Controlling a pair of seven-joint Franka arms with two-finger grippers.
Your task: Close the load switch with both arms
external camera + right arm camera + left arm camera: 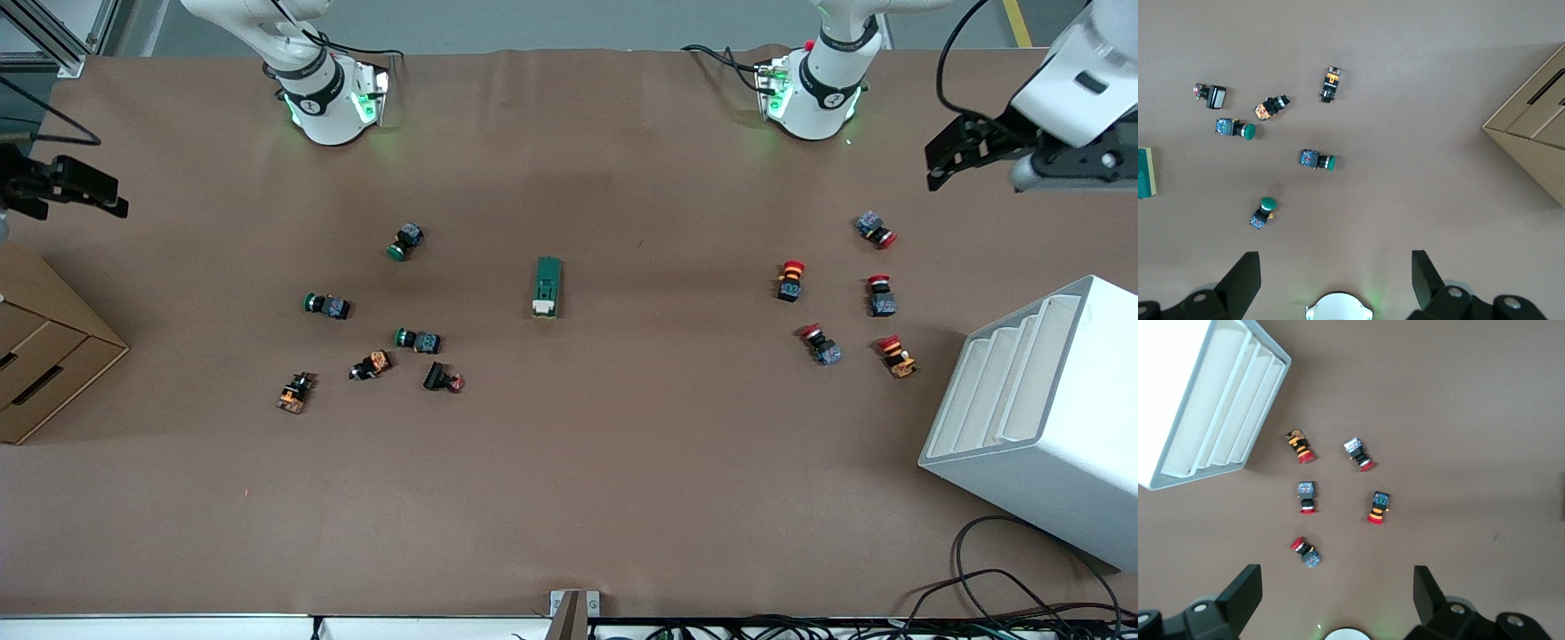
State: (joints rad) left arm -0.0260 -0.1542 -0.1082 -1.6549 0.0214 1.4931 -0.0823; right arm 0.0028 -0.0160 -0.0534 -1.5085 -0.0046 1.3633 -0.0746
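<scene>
The load switch [548, 287], a dark green oblong block with a cream-white lever piece at its end nearer the front camera, lies flat at the middle of the table. Its edge also shows in the right wrist view [1145, 173]. My left gripper [956, 156] is open and empty, high over the left arm's end of the table. My right gripper [76, 188] is open and empty, high over the right arm's end. In the wrist views the left gripper [1337, 587] and right gripper [1335, 267] hold nothing. Both are well away from the switch.
Several green-capped and dark push buttons [331, 307] lie toward the right arm's end, several red-capped ones [789, 280] toward the left arm's end. A white slotted bin [1049, 413] stands at the left arm's end, a cardboard box [44, 356] at the right arm's end.
</scene>
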